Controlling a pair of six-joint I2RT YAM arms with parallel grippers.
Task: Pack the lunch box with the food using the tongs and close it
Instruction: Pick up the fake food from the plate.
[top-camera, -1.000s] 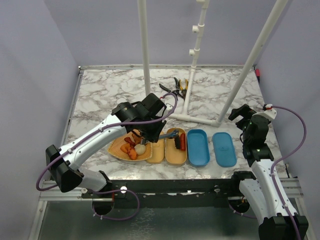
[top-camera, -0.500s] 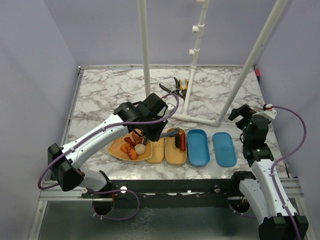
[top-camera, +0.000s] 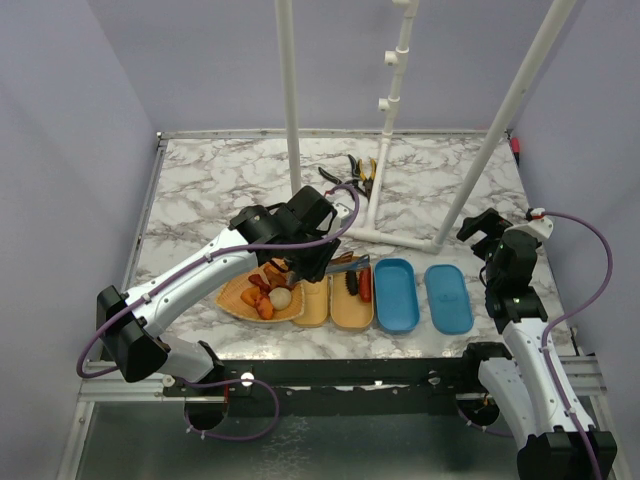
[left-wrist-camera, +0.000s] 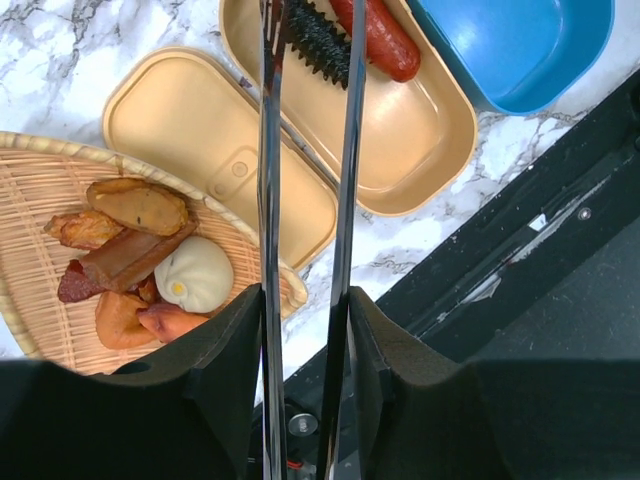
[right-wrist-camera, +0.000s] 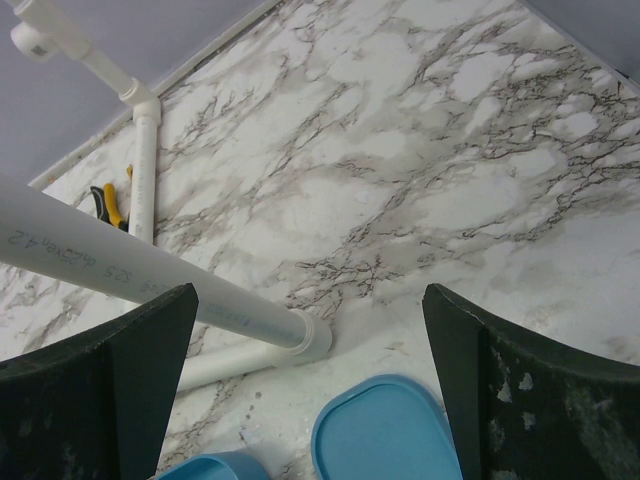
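My left gripper (left-wrist-camera: 305, 310) (top-camera: 312, 262) is shut on the tongs (left-wrist-camera: 268, 150) (top-camera: 340, 261), one thin grey arm against each pad. The arms stand apart and reach over the tan lunch box (left-wrist-camera: 440, 150) (top-camera: 352, 310). In the box lie a red sausage (left-wrist-camera: 375, 35) and a dark ridged piece (left-wrist-camera: 318, 50), and nothing is pinched between the tong tips. More food, including the beige ball (left-wrist-camera: 195, 275), sits in the woven basket (left-wrist-camera: 40, 200) (top-camera: 232, 297). My right gripper (right-wrist-camera: 310, 380) (top-camera: 487, 228) hangs open and empty at the right.
The tan lid (left-wrist-camera: 190, 110) (top-camera: 312, 305) lies between basket and box. A blue box (left-wrist-camera: 510, 40) (top-camera: 396, 295) and blue lid (top-camera: 447, 298) (right-wrist-camera: 385, 440) lie to the right. A white pipe frame (top-camera: 400, 235) and yellow-handled pliers (top-camera: 360, 170) (right-wrist-camera: 108, 200) are behind.
My left gripper's jaws have eased wider and the tongs' arms have spread. The dark ridged piece now lies free in the tan box. The right arm has not moved.
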